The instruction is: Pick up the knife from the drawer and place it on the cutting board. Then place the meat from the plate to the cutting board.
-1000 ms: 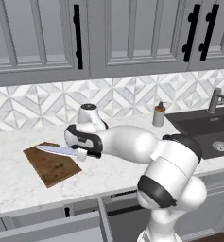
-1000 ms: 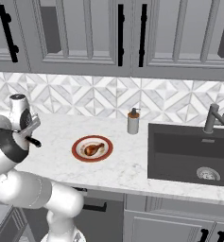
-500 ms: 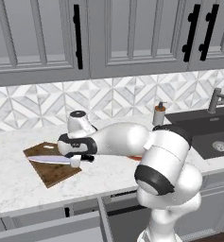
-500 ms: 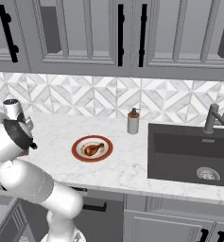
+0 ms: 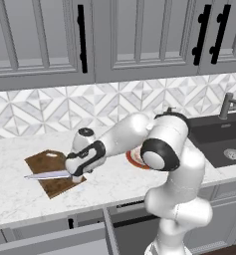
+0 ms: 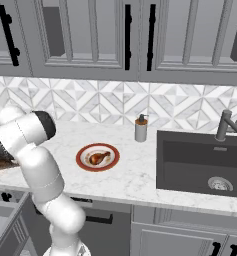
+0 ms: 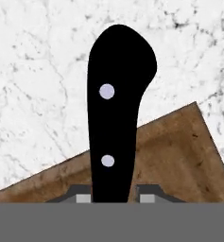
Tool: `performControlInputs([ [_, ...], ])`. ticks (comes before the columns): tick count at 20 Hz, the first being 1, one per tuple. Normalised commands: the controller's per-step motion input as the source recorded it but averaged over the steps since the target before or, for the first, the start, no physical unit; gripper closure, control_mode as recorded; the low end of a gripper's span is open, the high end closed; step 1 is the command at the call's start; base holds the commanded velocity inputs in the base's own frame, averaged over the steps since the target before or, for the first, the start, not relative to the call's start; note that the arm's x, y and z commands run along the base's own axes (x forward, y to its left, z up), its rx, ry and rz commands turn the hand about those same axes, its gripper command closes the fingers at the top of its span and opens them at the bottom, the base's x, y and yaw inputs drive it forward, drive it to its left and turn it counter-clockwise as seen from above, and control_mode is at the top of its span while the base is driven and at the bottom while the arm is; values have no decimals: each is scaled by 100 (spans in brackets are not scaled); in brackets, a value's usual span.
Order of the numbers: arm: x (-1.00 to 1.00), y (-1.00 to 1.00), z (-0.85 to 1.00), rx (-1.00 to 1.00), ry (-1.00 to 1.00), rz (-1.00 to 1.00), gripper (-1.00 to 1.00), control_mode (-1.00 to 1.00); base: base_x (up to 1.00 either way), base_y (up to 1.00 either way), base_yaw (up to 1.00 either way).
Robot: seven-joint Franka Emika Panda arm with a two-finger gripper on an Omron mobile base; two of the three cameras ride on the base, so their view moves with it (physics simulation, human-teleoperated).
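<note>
Over the cutting board (image 5: 52, 172) in the left base view, the gripper (image 5: 74, 175) is clamped on the knife (image 5: 47, 175), blade flat above the wood. In the right base view, the meat (image 6: 99, 158) sits on the plate (image 6: 83, 159). In the hand view, both fingertips (image 7: 83, 198) pinch the knife's black handle.

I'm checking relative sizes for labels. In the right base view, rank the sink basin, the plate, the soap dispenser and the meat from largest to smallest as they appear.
1. Sink basin
2. Plate, red-rimmed
3. Soap dispenser, which stands farther back, so slightly understated
4. Meat, lying on the plate
</note>
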Motion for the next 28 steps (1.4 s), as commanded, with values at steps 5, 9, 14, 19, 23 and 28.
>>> performControlInputs([
  [5,23,38,-4,-6,1,-5,-100,-100,0,0,0],
  [9,0,22,49,0,-4,-3,-100,-100,0,0,0],
  [14,-1,5,83,0,-3,-7,-100,-100,0,0,0],
  [19,-9,-53,86,-2,3,-14,-100,-100,0,0,0],
  [23,-17,-100,100,-13,4,-13,-100,-100,0,0,0],
  [28,-28,-100,87,-23,10,-19,-100,-100,0,0,0],
])
